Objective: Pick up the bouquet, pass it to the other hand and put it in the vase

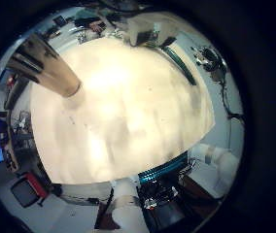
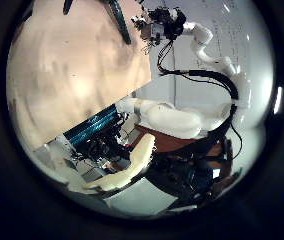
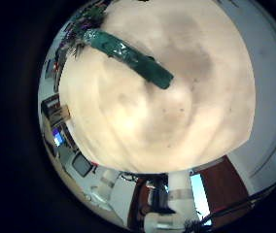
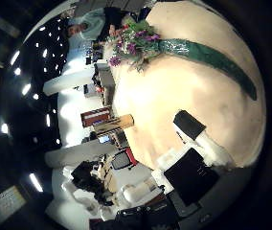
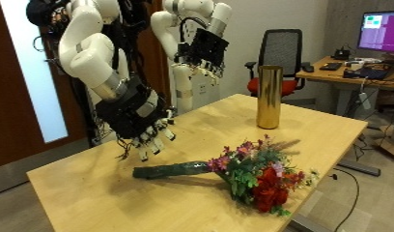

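Nothing of the task is done yet, by my judgement — the bouquet [image 5: 242,171] lies flat on the worktop [image 5: 95,188], untouched, and the vase [image 5: 267,97] stands empty near the far edge. All three steps remain: the pick-up, the hand-over, and the placing in the vase.

My right robot hand [image 5: 149,124] hangs just above the worktop near the stem end of the bouquet, fingers spread and relaxed, holding nothing. My left robot hand [image 5: 204,50] is raised well above the worktop behind, fingers also loose and empty.

The bouquet has a long stem bundle wrapped in dark green [image 3: 128,56], pointing toward my right robot hand, and a full head of pink, red and purple blooms [image 4: 131,40] with green leaves — this head reaches the worktop's near edge. It lies well apart from the vase, which is a tall, narrow, golden cylinder, upright, with an open mouth. I judge the wrapped stems to be the natural place to grasp.
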### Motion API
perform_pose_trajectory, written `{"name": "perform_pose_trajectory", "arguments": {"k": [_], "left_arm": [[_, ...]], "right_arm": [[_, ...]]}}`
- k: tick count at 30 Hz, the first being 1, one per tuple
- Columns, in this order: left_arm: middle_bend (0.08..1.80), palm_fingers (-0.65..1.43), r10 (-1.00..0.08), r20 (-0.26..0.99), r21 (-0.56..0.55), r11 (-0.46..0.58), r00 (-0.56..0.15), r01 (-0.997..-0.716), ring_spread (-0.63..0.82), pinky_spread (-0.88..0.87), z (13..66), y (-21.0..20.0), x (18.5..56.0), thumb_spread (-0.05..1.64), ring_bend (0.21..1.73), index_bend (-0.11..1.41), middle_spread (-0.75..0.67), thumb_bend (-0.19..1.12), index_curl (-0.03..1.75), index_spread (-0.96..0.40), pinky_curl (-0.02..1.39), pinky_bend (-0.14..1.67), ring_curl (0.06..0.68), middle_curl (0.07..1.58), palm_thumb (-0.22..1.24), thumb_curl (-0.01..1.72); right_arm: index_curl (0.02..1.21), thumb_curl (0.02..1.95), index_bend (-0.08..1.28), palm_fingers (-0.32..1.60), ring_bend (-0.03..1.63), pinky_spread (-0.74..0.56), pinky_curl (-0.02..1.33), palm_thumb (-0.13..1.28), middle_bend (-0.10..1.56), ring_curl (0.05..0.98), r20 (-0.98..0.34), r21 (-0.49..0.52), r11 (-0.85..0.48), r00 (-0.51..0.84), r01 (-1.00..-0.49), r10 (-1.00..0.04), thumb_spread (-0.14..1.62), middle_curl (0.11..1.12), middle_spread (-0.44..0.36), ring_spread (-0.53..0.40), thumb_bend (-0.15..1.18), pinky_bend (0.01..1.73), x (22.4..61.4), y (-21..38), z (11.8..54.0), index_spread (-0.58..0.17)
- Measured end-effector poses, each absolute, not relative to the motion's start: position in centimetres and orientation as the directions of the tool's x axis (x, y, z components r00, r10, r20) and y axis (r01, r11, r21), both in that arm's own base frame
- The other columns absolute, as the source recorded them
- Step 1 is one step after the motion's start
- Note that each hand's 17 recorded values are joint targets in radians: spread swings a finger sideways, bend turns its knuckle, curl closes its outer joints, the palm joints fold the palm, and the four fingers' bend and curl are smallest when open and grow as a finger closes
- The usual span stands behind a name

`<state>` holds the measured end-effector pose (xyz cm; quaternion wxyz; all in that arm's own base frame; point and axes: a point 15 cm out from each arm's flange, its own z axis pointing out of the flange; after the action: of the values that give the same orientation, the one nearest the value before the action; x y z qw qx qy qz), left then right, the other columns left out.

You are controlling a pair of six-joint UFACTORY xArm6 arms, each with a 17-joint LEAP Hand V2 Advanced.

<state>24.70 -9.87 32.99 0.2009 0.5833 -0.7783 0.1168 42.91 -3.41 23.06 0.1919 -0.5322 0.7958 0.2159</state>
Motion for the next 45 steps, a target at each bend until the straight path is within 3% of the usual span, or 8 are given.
{"name": "perform_pose_trajectory", "arguments": {"k": [1, 2, 5, 7, 23, 45], "left_arm": [[0.18, 0.05, -0.861, 0.449, 0.053, 0.292, -0.239, -0.955, 0.64, 0.62, 33.0, -9.9, 24.7, 0.85, 0.5, 0.18, 0.54, -0.03, 0.34, 0.24, 0.31, 0.34, 0.207, 0.26, 0.31, 0.31], [0.18, 0.05, -0.861, 0.45, 0.055, 0.293, -0.238, -0.955, 0.64, 0.62, 32.9, -9.9, 24.7, 0.85, 0.5, 0.18, 0.54, -0.03, 0.34, 0.24, 0.31, 0.34, 0.207, 0.26, 0.31, 0.31], [0.18, 0.05, -0.862, 0.45, 0.056, 0.29, -0.235, -0.955, 0.64, 0.62, 32.8, -9.9, 24.7, 0.85, 0.5, 0.18, 0.54, -0.03, 0.34, 0.24, 0.31, 0.34, 0.208, 0.26, 0.31, 0.31], [0.18, 0.05, -0.862, 0.449, 0.057, 0.289, -0.234, -0.956, 0.64, 0.62, 32.8, -9.9, 24.7, 0.85, 0.5, 0.18, 0.54, -0.03, 0.34, 0.24, 0.31, 0.34, 0.208, 0.26, 0.31, 0.31], [0.18, 0.05, -0.864, 0.449, 0.061, 0.281, -0.225, -0.958, 0.64, 0.62, 32.8, -9.9, 24.7, 0.86, 0.49, 0.18, 0.54, -0.03, 0.34, 0.24, 0.31, 0.34, 0.21, 0.25, 0.31, 0.31], [0.18, 0.06, -0.866, 0.448, 0.064, 0.28, -0.223, -0.958, 0.64, 0.62, 32.7, -9.8, 24.8, 0.86, 0.49, 0.18, 0.55, -0.03, 0.34, 0.24, 0.31, 0.34, 0.209, 0.26, 0.31, 0.31]], "right_arm": [[0.25, 0.48, 0.18, 0.19, 0.45, 0.28, 0.31, 0.82, 0.29, 0.249, -0.53, 0.146, 0.342, -0.366, -0.928, -0.765, 1.0, 0.36, 0.154, 0.182, -0.02, 0.35, 43.0, -3.6, 22.4, -0.274], [0.25, 0.48, 0.13, 0.18, 0.45, 0.28, 0.31, 0.82, 0.29, 0.252, -0.523, 0.151, 0.345, -0.371, -0.926, -0.768, 1.0, 0.36, 0.174, 0.181, -0.02, 0.35, 43.1, -3.8, 21.8, -0.183], [0.25, 0.48, 0.16, 0.18, 0.46, 0.28, 0.31, 0.83, 0.29, 0.251, -0.506, 0.165, 0.344, -0.379, -0.924, -0.775, 1.0, 0.36, 0.167, 0.181, -0.02, 0.35, 43.2, -4.1, 20.5, -0.196], [0.26, 0.48, 0.15, 0.18, 0.46, 0.28, 0.31, 0.83, 0.29, 0.25, -0.497, 0.176, 0.339, -0.381, -0.924, -0.78, 1.0, 0.35, 0.163, 0.181, -0.02, 0.35, 43.3, -4.0, 19.6, -0.154], [0.25, 0.49, 0.15, 0.18, 0.49, 0.27, 0.3, 0.85, 0.29, 0.248, -0.466, 0.18, 0.358, -0.4, -0.916, -0.789, 0.96, 0.35, 0.137, 0.166, -0.02, 0.35, 44.9, -4.4, 15.6, -0.14], [0.27, 0.5, 0.15, 0.21, 0.5, 0.25, 0.29, 0.86, 0.29, 0.241, -0.432, 0.211, 0.359, -0.416, -0.909, -0.8, 0.95, 0.35, 0.138, 0.133, -0.02, 0.33, 46.4, -5.2, 13.6, -0.116]]}}
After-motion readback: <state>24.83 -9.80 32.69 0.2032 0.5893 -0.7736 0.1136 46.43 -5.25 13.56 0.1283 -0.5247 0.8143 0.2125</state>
